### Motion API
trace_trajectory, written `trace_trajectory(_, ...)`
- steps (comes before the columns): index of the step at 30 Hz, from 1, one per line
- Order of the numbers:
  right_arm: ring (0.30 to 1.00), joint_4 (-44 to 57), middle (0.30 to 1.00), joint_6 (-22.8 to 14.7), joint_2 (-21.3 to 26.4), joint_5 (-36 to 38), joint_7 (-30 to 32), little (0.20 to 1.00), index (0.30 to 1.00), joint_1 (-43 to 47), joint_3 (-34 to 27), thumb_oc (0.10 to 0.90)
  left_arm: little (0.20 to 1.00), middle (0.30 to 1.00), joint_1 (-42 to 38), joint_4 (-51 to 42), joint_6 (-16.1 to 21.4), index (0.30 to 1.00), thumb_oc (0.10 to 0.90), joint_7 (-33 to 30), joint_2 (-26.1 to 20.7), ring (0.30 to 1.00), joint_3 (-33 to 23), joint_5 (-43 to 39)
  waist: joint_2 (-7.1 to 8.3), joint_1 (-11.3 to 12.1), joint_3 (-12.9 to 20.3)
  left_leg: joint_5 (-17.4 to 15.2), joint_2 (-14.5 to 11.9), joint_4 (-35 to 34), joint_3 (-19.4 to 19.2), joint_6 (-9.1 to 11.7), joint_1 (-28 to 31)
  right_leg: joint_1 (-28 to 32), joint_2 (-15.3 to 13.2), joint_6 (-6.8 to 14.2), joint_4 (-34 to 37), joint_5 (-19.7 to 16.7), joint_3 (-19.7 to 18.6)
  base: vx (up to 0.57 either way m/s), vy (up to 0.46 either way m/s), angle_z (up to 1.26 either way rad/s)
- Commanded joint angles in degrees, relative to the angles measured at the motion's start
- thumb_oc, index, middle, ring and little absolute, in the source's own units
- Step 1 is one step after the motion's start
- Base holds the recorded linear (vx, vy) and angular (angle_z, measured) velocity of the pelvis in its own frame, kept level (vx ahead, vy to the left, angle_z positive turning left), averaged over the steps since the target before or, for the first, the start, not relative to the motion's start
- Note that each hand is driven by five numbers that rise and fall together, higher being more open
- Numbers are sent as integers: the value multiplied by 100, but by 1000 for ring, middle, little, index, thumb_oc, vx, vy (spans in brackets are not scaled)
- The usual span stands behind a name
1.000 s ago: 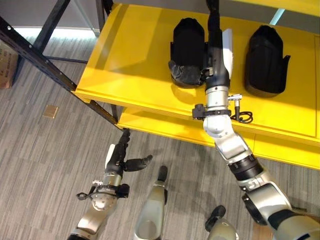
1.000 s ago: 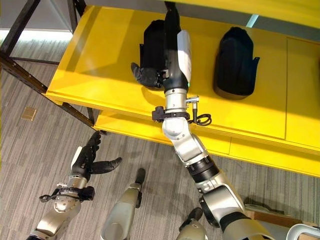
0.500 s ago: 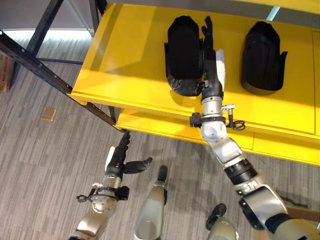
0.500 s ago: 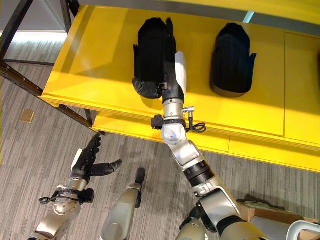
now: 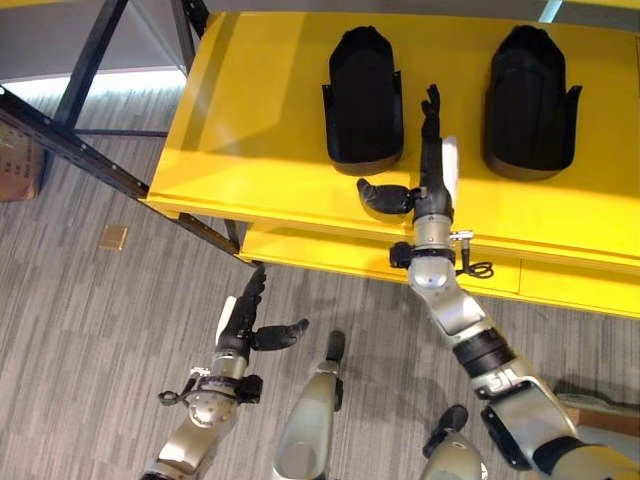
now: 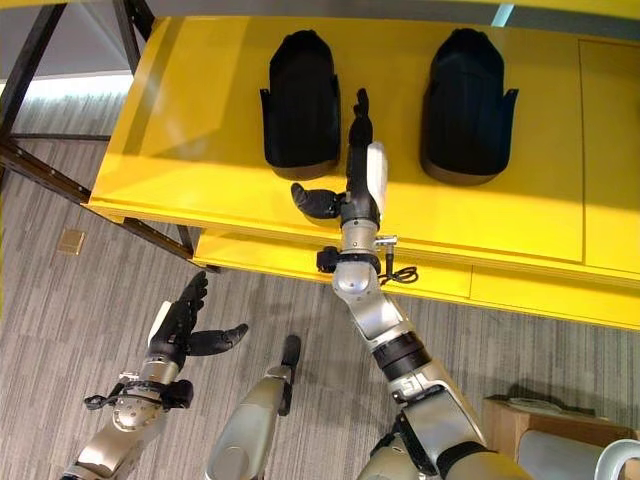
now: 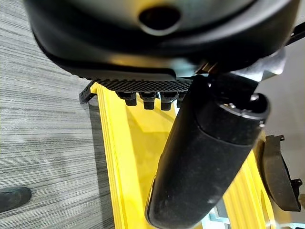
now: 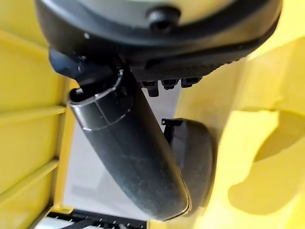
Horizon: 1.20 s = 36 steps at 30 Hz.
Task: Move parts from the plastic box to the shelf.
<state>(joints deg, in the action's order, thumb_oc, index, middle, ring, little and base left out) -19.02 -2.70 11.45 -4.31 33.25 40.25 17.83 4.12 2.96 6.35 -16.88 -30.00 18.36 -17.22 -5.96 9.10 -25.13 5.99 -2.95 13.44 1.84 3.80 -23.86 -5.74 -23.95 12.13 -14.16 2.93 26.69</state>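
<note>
Reaching right hand flat, fingers straight

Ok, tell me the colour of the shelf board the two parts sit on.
Bright yellow: the shelf board shows best in the right eye view.

Two black parts sit on one yellow shelf: a left part and a right part. Two robot hands show: the right robot hand over the shelf, the left robot hand above the floor.
</note>
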Motion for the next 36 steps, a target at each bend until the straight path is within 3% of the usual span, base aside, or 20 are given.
trace_trajectory(1,1000,246,1000,-460,-147,-227,210,1000,1000,622,-171,900,1000,1000,-151,-379,522,1000,900,-111,35,1000,-153,211,25,-25,71,-149,-238,-152,-21,8,248,-262,-17,-198,-114,-419,-145,0,-2,-3)
trace_trajectory(21,1000,-536,1000,-447,-92,43,-46,1000,1000,1239,0,900,1000,1000,-242,-337,595,1000,900,-94,73,1000,-71,139,-88,49,-82,-54,-230,-308,-49,22,205,-446,-4,-213,-182,-416,-177,-1,-3,-2)
trace_trajectory(36,1000,-1251,1000,-331,223,151,-137,1000,1000,1775,-17,900,1000,1000,-339,-335,665,1000,900,-121,53,1000,-116,53,-37,211,-203,-52,-182,-302,27,11,75,-505,18,-224,-217,-401,-113,8,-3,3)
